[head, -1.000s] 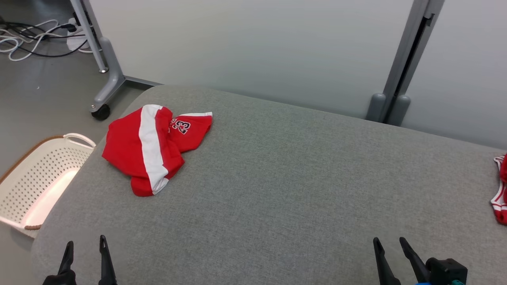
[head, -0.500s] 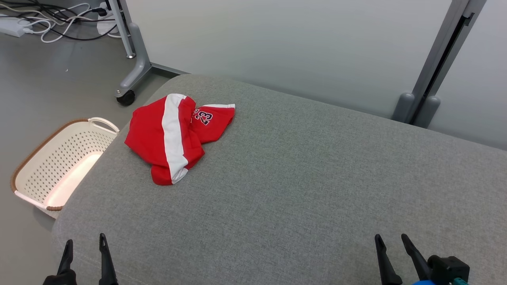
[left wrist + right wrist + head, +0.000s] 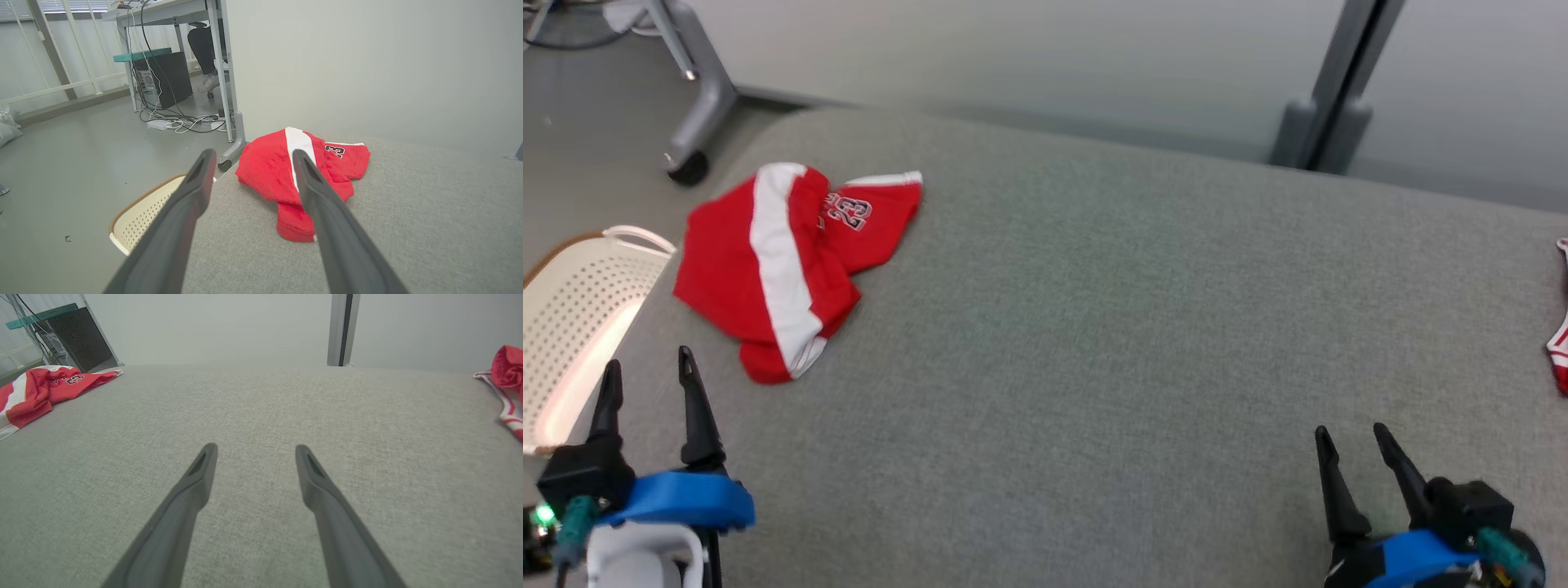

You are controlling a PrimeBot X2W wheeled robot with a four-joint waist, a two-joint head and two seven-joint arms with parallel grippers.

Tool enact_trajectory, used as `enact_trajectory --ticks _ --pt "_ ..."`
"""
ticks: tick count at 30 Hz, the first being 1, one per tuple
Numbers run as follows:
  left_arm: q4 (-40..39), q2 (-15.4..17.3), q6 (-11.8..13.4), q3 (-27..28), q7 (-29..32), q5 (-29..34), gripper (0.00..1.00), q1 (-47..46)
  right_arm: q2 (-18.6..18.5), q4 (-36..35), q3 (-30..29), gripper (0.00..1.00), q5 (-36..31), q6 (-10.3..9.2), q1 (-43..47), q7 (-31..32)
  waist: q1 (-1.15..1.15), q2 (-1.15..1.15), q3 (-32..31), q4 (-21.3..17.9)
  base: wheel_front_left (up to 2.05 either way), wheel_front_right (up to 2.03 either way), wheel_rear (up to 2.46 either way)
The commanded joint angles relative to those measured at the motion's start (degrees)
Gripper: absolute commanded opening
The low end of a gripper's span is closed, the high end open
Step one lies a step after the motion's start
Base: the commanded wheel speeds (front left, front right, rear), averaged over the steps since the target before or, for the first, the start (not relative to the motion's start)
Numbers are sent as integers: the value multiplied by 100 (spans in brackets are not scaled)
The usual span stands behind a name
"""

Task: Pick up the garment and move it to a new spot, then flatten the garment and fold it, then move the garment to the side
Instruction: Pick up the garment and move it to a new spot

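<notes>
Shows the garment [image 3: 727, 269] crumpled in a red and white heap at the far left of the grey cushion [image 3: 1094, 327], close to the rounded left edge and just beside the pale basket [image 3: 572, 302] standing lower on the floor. Places the left gripper [image 3: 649, 359] near that heap, on its near left side, fingers spread wide, pinching nothing, apart from the cloth and pointing toward it. Puts the right gripper [image 3: 1351, 429] at the near right, well apart from the heap, fingers likewise spread and empty above bare cushion.

Looks like the reach ahead of the first pick, with no step of the task done yet. Possible failures, as a judgement:

- Closing on a single top layer or on the narrow near lobe, lifting only a corner and dragging the rest into a tighter bunch.
- Closing too shallow and slipping off the soft cloth.
- Pressing too deep and catching the cushion cover along with the cloth.
- Nudging the heap leftward during the approach and tipping it over the rounded edge into the basket.
- Carrying with one gripper alone and twisting the hanging cloth, making the later flattening harder.
- Mistaking the second red garment [image 3: 1560, 359] at the right edge for the target.

Calls for a low, centred approach from the near side and a pinch on a thick fold
</notes>
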Motion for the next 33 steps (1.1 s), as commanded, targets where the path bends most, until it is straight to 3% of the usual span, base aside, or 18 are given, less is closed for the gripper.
enact_trajectory --ticks 1,10,16,25,31,32,33 --pt "94 137 -52 40 -1 31 100 -424 -114 -115 -91 100 -85 1 -149 -20 -1 -1 198 -137 0 0 0" --pt "717 841 -166 186 -2 75 100 -2323 -459 -759 -342 100 -268 1 -639 5 -1 -1 1325 -871 0 0 0" --pt "1627 1317 -242 87 -6 162 100 -3352 -511 -1285 -407 100 -332 1 -792 133 -1 -1 1902 -1207 0 0 0" --pt "3600 1705 -338 -12 358 89 100 -4305 -552 -1811 -514 100 -333 1 -856 266 -1 -1 2415 -1386 0 0 0" --pt "4505 1713 -386 2 710 -53 100 -4497 -512 -1947 -567 100 -362 1 -776 323 -1 -1 2459 -1373 0 0 0" --pt "4651 1706 -407 -16 780 -73 95 -4533 -507 -1961 -573 100 -364 1 -764 319 -1 -1 2455 -1367 0 0 0" --pt "4766 1702 -430 -25 817 -114 71 -4562 -503 -1975 -578 100 -365 1 -762 328 -1 -1 2448 -1359 0 0 0"
